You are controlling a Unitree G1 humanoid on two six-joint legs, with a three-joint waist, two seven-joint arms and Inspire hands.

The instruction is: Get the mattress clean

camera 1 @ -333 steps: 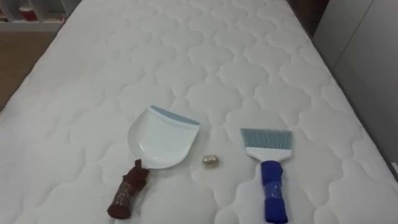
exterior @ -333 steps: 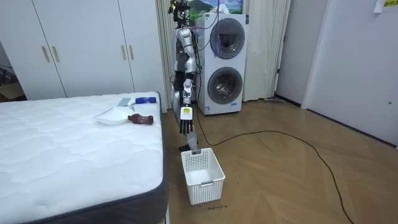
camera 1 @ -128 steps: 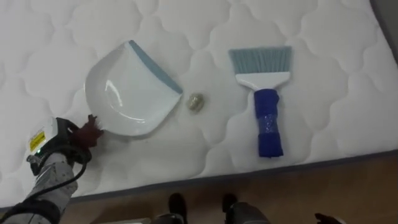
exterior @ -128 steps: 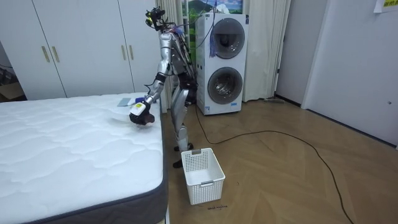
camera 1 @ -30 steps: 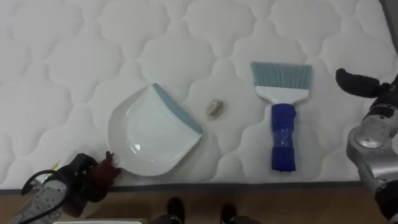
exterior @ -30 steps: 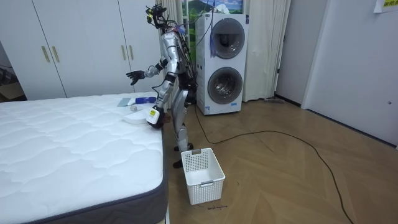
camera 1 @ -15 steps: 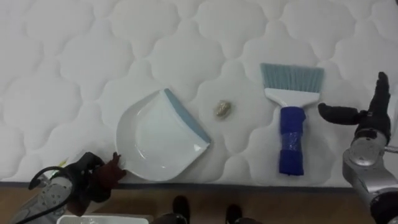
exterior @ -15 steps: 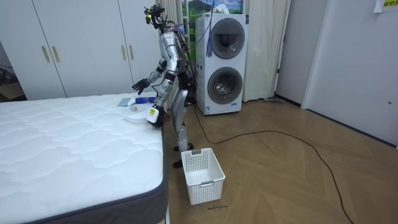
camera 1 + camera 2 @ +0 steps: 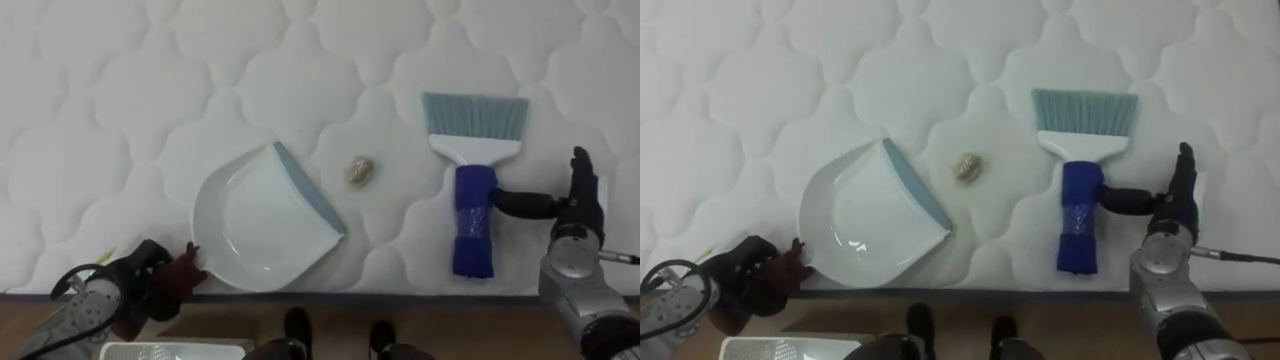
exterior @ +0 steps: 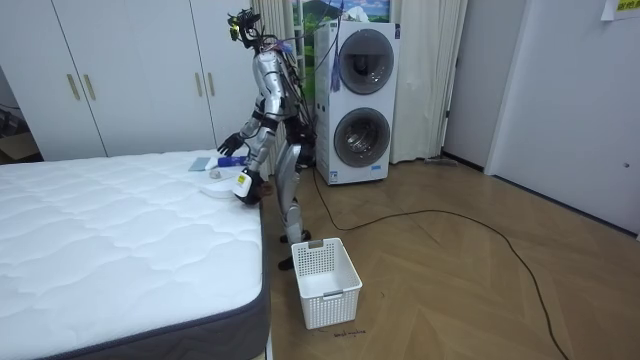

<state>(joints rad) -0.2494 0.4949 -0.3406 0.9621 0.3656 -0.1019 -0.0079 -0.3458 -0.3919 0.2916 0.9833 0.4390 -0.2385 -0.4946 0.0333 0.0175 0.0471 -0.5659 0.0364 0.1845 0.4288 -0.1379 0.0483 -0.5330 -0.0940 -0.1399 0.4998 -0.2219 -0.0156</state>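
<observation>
A white dustpan (image 9: 262, 222) with a blue-grey lip lies near the mattress edge. My left hand (image 9: 130, 295) is shut on its brown handle (image 9: 185, 275) at the lower left. A small crumpled scrap (image 9: 360, 172) sits just right of the pan's lip. Further right lies a brush (image 9: 473, 215) with a blue handle, its pale bristles pointing away from me. My right hand (image 9: 572, 215) stands open beside that handle, fingers straight up, and its thumb reaches the handle's right side. In the room view I stand bent over the bed's edge (image 10: 255, 200).
The quilted white mattress (image 9: 150, 90) stretches away beyond the tools. A white slatted basket (image 10: 325, 280) stands on the wood floor by my feet, and its rim (image 9: 170, 351) peeks in at the bottom. Stacked washing machines (image 10: 360, 100) are behind me.
My right hand has come in from the right until its thumb meets the brush handle. The left hand keeps hold of the dustpan handle, and the pan has barely shifted.
</observation>
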